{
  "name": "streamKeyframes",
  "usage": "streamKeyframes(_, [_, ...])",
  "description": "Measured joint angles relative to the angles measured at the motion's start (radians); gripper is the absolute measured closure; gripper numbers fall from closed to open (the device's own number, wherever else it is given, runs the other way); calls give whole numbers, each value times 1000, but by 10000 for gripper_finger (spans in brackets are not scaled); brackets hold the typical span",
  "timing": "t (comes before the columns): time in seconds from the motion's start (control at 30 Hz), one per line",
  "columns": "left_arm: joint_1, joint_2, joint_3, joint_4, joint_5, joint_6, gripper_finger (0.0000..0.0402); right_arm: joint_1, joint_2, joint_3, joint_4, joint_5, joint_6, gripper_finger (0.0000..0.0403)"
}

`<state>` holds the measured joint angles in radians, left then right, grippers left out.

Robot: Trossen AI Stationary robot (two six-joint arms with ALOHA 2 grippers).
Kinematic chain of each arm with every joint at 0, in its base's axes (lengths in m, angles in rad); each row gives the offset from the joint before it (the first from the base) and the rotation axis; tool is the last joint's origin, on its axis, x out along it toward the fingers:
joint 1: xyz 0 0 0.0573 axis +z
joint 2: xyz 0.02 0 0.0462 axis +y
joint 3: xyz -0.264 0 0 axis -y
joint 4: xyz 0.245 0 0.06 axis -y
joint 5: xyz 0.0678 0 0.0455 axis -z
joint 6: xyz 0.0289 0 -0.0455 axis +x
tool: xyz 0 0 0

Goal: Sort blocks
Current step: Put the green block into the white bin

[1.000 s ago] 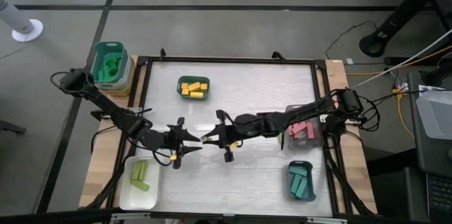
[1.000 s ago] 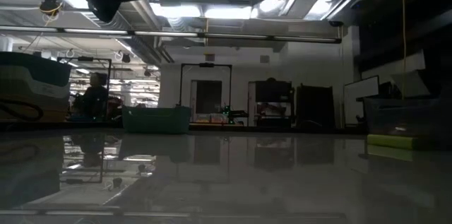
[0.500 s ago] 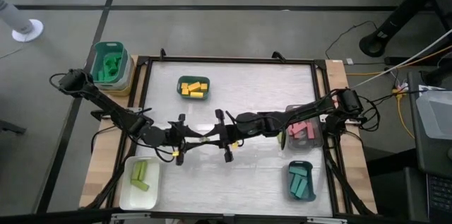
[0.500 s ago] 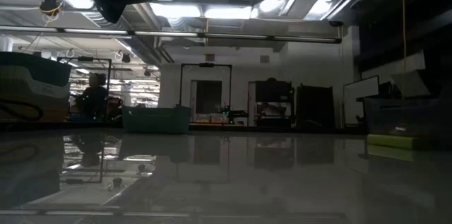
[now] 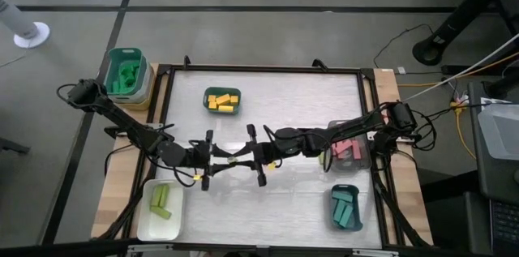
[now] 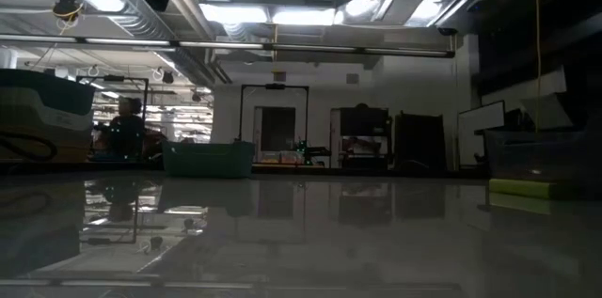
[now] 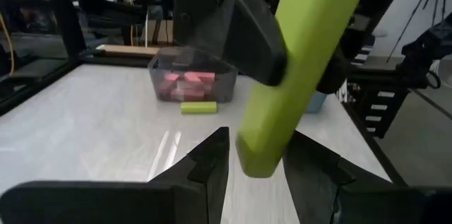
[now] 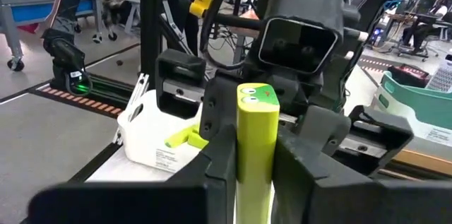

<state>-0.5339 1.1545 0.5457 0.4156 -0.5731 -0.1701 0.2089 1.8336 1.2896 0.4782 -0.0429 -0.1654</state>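
Lime-green and smooth-faced, the bar-shaped block (image 8: 255, 146) sat pinched between the jaws of the right gripper (image 5: 253, 156), held above the middle of the tabletop (image 5: 292, 95) where the two arms met. It looked like a stiff, light piece with flat sides and softly rounded edges, one likely to slip if squeezed near a corner, so the safest hold seemed to be across its two broad faces at the free end. In the right wrist view its end face carried a small green frog-like mark. The left gripper (image 5: 212, 162) faced it at close range with its jaws parted to either side of the block's free end (image 7: 293, 75); whether they touched it could not be told. Judging by this, a handover from right to left was under way. The other blocks already lay sorted by colour: lime ones in the white tray (image 5: 146, 216), yellow-orange ones in a dark green tray (image 5: 222, 92), pink ones in a grey bin (image 5: 365, 161), teal ones in a teal tray (image 5: 335, 190). One more lime block (image 7: 198, 107) lay on the tabletop just beside the pink bin.
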Motion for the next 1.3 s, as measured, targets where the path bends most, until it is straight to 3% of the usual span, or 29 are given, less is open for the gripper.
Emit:
streamKeyframes(0.23, [0,0,0,18,0,26,293,0,0,0,-1,0,0,335])
streamKeyframes(0.47, [0,0,0,14,-5,67,361,0,0,0,-2,6,10,325])
streamKeyframes(0.8, [-3,0,0,-1,3,38,362,0,0,0,-26,7,0,307])
streamKeyframes(1.03, [-33,0,0,-95,4,-50,361,1,0,0,-143,-3,0,255])
streamKeyframes(1.13, [-60,-1,0,-163,50,-117,362,1,-14,0,-241,6,0,234])
streamKeyframes(1.3, [-126,-2,0,-266,236,-324,356,1,-83,0,-485,16,23,214])
